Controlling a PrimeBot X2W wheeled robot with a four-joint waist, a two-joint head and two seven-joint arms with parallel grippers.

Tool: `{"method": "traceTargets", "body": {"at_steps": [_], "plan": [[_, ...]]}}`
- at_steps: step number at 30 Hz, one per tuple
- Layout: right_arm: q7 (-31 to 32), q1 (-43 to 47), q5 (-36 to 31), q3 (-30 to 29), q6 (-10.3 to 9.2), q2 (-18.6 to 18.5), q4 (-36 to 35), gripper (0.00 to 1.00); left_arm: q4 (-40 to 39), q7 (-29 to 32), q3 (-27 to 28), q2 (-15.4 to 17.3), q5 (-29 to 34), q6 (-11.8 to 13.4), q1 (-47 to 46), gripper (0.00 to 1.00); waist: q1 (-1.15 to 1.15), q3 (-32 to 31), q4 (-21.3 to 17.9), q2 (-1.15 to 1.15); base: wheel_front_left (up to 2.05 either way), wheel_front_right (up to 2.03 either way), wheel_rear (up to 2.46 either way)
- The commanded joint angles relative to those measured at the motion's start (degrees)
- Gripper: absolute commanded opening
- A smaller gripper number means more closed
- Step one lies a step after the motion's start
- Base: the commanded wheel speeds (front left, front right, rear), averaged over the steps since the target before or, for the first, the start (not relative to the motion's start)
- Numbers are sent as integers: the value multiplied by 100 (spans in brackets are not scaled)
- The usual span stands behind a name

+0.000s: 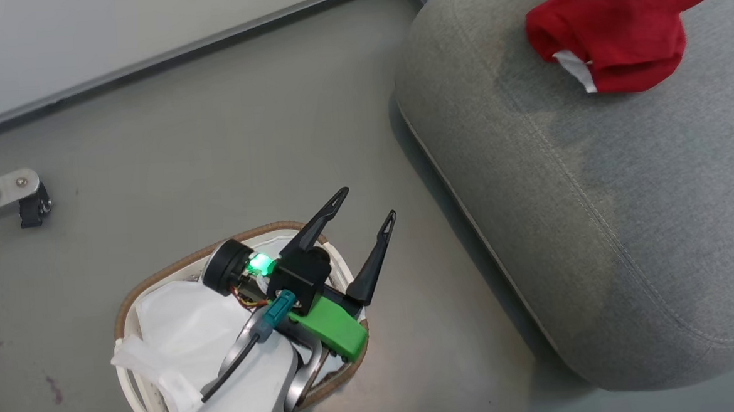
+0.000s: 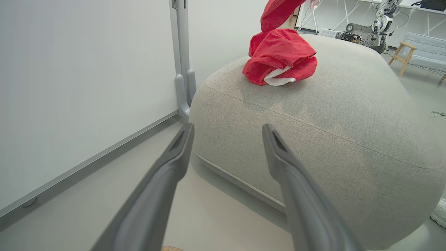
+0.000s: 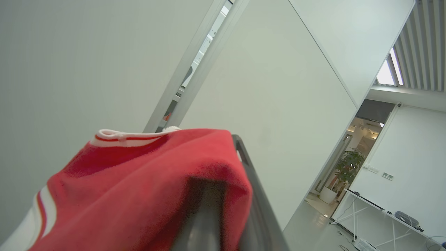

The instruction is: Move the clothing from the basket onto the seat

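The left end effector [image 1: 368,203] hangs with its two long dark fingers spread wide apart and nothing between them. Directly beneath it, on the grey floor [image 1: 213,145], stands the oval white plastic laundry basket [image 1: 175,266] with a brown woven rim. The basket's crumpled white fabric liner [image 1: 184,316] shows under the wrist and pale forearm. The fingertips reach past the basket's far rim and point toward the large grey woven-fabric seat cushion [image 1: 594,219] with rounded edges and stitched seams. That cushion sits ahead of this end effector and to its right, apart from the basket.

In the left wrist view the seat cushion [image 2: 331,139] rises just beyond the parted fingers of the left end effector [image 2: 228,127]. A white wall panel [image 2: 69,87] runs along the left side of that view.

A bright red soft fabric garment [image 1: 616,48] with white trim lies bunched on top of the seat cushion, well ahead of the left end effector. From the heap [image 2: 278,57] a strip of the same red cloth climbs to the upper edge of the left wrist view.

The right end effector [image 3: 234,139] has its fingers together, clamped on the red garment [image 3: 139,195]. The cloth drapes over the left finger and falls away to the left of it, showing a white striped band along its edge. Beyond the fingertips stand pale wall panels [image 3: 278,87].

A metal leg with a black castor [image 1: 21,199] rests on the floor well to the left of the left end effector.
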Motion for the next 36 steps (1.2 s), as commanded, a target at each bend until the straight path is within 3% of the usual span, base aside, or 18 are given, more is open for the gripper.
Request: {"method": "traceTargets", "body": {"at_steps": [1, 4, 9, 24, 25, 26, 27, 28, 36], "plan": [[-10, -189, -68, -137, -8, -157, 117, 0, -33, -5, 29, 81, 80, -15, -139, 100, 0, 584, 346, -1, 0, 0, 0], [-11, -482, -132, -482, -8, -454, 398, 0, -101, -6, 16, 132, 140, -14, -291, 100, 0, 865, 460, -1, 0, 0, 0], [-23, -366, -212, -996, -8, -560, 790, 0, -72, -5, -60, 197, 208, -14, -398, 100, 0, 1182, 551, -1, 0, 0, 0], [-29, 895, -481, -1581, -8, 192, 1423, 0, -28, 11, -110, 436, 113, 59, -262, 100, 0, 1474, 483, -1, 0, 0, 0], [-28, 974, -477, -1581, -8, 235, 1418, 16, -26, 11, -113, 439, 101, 71, -239, 100, 0, 1452, 459, -1, 0, 0, 0], [-28, 1033, -493, -1558, -8, 278, 1408, 16, -18, 10, -107, 447, 86, 81, -214, 100, 0, 1426, 434, -1, 0, 0, 0], [-28, 1087, -500, -1530, -8, 316, 1380, 69, -11, 10, -106, 455, 72, 79, -193, 100, 0, 1397, 407, -1, 0, 0, 0], [-28, 1139, -496, -1501, -8, 347, 1348, 100, -5, 9, -100, 465, 49, 85, -178, 100, 0, 1369, 385, -1, 0, 0, 0], [-28, 1864, -163, -970, -8, 450, 925, 100, 9, 10, -115, 390, -88, 78, -95, 100, 0, 977, 293, -1, 0, 0, 0]]}}
